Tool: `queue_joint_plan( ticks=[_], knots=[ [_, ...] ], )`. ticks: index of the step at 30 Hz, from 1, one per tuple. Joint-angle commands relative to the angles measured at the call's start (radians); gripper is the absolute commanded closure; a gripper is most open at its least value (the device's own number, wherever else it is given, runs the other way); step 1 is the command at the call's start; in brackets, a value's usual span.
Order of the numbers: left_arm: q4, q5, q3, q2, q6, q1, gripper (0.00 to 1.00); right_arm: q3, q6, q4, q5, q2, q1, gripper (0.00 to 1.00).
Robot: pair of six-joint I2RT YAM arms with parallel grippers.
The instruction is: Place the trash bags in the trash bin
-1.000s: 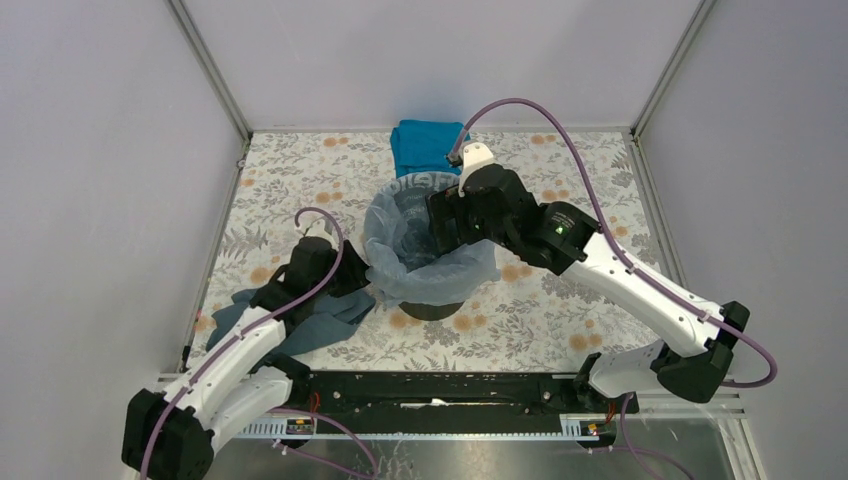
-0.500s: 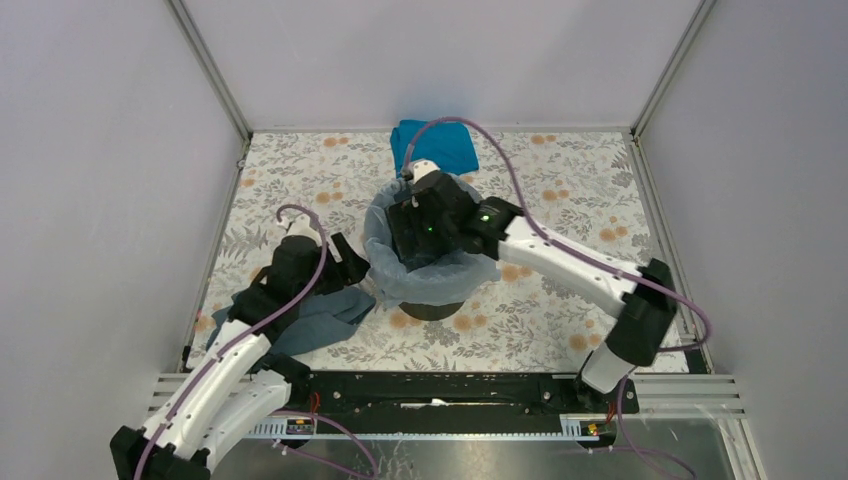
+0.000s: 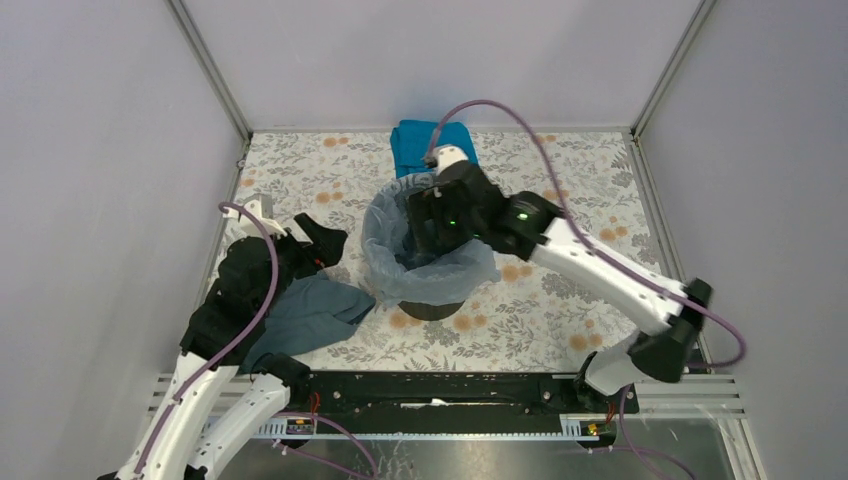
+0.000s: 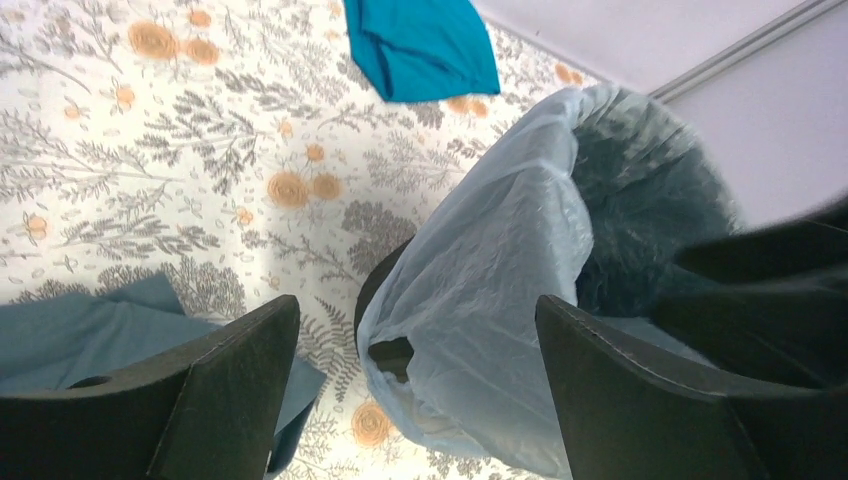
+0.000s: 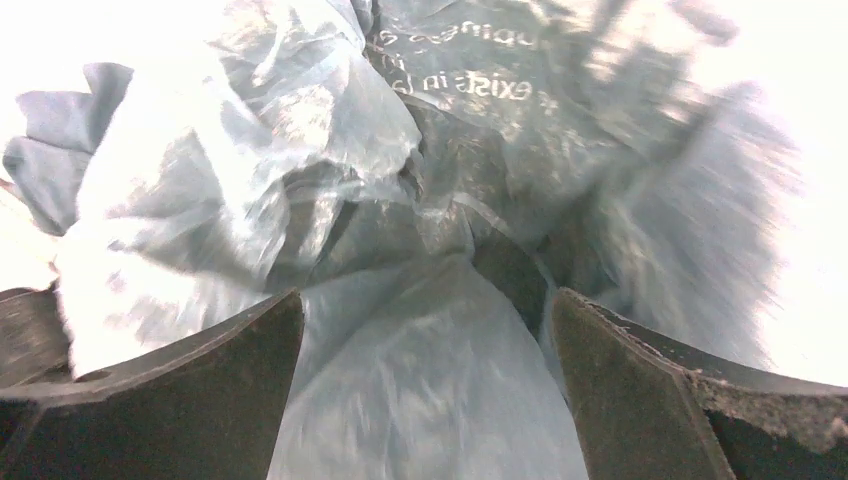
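Note:
The black trash bin (image 3: 433, 311) stands mid-table. The pale blue-grey trash bag (image 3: 383, 250) lines it, with its film folded over the rim and hanging down the sides. My right gripper (image 3: 425, 238) is open and points down into the bin's mouth. In the right wrist view its jaws (image 5: 425, 300) stand wide apart with wrinkled bag film (image 5: 430, 390) between them, gripping nothing. My left gripper (image 3: 325, 240) is open and empty, left of the bin and apart from it. The left wrist view shows the bag (image 4: 500, 250) draped over the bin's side (image 4: 376, 285) between its fingers (image 4: 230, 380).
A teal cloth (image 3: 420, 145) lies behind the bin by the back wall, and also shows in the left wrist view (image 4: 420, 45). A dark slate-grey cloth (image 3: 305, 315) lies crumpled left of the bin under the left arm. Cage walls bound the floral table (image 3: 560, 320).
My left arm has drawn back to the left, away from the bin. My right gripper stayed over the bin's mouth, shifting slightly left overall.

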State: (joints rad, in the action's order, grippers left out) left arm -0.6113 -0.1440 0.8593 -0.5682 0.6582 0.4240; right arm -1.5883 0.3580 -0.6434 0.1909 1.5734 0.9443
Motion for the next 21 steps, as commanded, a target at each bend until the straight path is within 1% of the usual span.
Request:
queue_joint_plan(
  ticks=[1, 4, 7, 10, 12, 13, 17, 19, 21],
  knots=[
    [0.037, -0.052, 0.074, -0.002, -0.054, 0.001, 0.08, -0.03, -0.024, -0.153, 0.093, -0.229, 0.008, 0.0],
    [0.036, -0.07, 0.107, -0.007, -0.066, 0.001, 0.07, 0.043, -0.015, -0.225, 0.173, -0.361, 0.007, 0.0],
    [0.032, -0.088, 0.138, -0.013, -0.07, 0.001, 0.06, 0.161, -0.001, -0.266, 0.215, -0.491, 0.008, 0.0],
    [0.035, -0.109, 0.162, -0.025, -0.078, 0.001, 0.03, 0.312, -0.018, -0.258, 0.164, -0.611, 0.008, 0.0],
    [0.034, -0.114, 0.184, -0.044, -0.097, 0.001, 0.02, 0.421, -0.043, -0.211, 0.079, -0.679, 0.008, 0.0],
    [0.032, -0.117, 0.198, -0.056, -0.11, 0.001, 0.01, 0.476, -0.056, -0.175, 0.034, -0.712, 0.008, 0.0],
    [0.014, -0.15, 0.252, -0.092, -0.144, 0.001, 0.01, 0.753, -0.101, 0.114, -0.136, -0.832, 0.008, 0.0],
    [0.013, -0.161, 0.268, -0.101, -0.151, 0.001, 0.01, 0.864, -0.108, 0.278, -0.17, -0.857, 0.008, 0.0],
    [0.009, -0.166, 0.285, -0.104, -0.153, 0.001, 0.01, 0.924, -0.097, 0.421, -0.137, -0.848, 0.007, 0.0]
  ],
)
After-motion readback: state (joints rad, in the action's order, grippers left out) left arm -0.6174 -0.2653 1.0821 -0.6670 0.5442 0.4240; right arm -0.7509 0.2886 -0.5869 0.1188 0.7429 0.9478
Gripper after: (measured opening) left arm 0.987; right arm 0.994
